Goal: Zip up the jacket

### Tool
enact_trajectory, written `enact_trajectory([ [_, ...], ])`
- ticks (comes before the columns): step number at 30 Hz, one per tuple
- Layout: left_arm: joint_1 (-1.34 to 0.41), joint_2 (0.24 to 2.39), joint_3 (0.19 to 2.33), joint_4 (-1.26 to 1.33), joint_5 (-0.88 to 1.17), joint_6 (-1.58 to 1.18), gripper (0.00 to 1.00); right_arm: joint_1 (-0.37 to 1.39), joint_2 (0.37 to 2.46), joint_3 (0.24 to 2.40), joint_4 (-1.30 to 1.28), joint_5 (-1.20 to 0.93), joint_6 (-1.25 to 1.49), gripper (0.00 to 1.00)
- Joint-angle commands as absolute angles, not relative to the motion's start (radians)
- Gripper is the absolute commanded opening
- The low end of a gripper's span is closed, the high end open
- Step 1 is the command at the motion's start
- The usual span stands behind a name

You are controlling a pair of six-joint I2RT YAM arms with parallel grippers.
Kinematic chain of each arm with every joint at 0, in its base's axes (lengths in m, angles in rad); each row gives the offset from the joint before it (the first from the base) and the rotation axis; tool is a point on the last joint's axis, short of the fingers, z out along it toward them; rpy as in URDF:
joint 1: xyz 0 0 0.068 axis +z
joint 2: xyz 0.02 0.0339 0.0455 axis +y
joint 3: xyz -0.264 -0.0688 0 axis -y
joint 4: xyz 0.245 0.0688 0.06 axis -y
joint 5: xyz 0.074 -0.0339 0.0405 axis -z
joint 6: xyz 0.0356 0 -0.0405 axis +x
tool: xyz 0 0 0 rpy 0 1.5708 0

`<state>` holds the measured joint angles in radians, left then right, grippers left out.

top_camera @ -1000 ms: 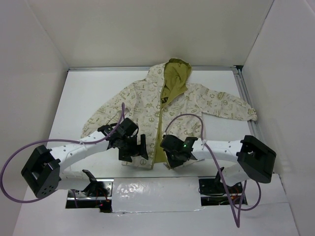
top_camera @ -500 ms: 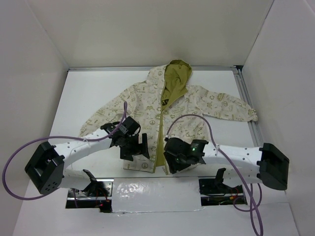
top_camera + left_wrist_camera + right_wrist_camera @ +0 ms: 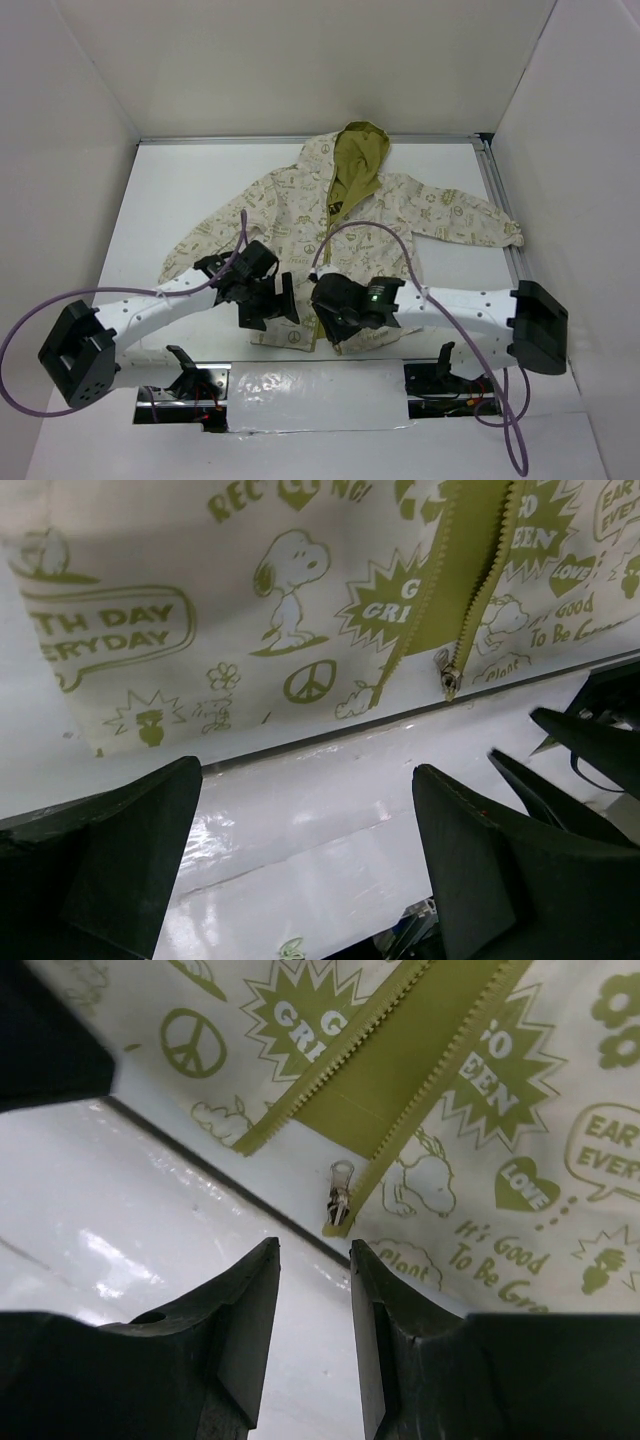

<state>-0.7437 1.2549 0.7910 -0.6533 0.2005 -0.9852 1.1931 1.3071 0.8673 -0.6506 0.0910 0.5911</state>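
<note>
The cream jacket [image 3: 300,215] with olive-green prints lies flat on the white table, hood at the far end and sleeves spread out. Its front zipper is open, and green lining [image 3: 400,1090] shows between the two rows of teeth. The metal zipper slider [image 3: 338,1195] sits at the bottom of one row at the hem; it also shows in the left wrist view [image 3: 447,675]. My left gripper [image 3: 275,308] hovers wide open and empty [image 3: 308,772] over the near hem of the left panel. My right gripper [image 3: 330,320] is just short of the slider, with its jaws a narrow gap apart and empty [image 3: 312,1247].
The table's near edge [image 3: 320,385] has a glossy taped strip and the arm bases beside it. A metal rail [image 3: 500,200] runs along the right side. White walls close in the table on three sides. Purple cables [image 3: 240,235] loop above both arms.
My right gripper has moved left to the bottom of the zipper at the hem. My left gripper has shifted only slightly over the left panel. The jacket has not moved.
</note>
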Motion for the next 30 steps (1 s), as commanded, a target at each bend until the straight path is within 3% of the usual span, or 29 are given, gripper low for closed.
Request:
enact_trajectory([
  [1,-0.736,1.186,0.759,-0.701,0.184,-1.029,0.99,1.213,1.396,0.922,-0.626,0.117,0.569,0.42],
  [10,-0.706,1.043,0.686,-0.733,0.192,-1.055,0.99,1.241,1.601,0.983,-0.638,0.195,0.588,0.38],
  [30,-0.666,0.965,0.638,-0.744,0.202,-1.051,0.99,1.281,1.704,0.994,-0.683,0.250,0.630,0.35],
])
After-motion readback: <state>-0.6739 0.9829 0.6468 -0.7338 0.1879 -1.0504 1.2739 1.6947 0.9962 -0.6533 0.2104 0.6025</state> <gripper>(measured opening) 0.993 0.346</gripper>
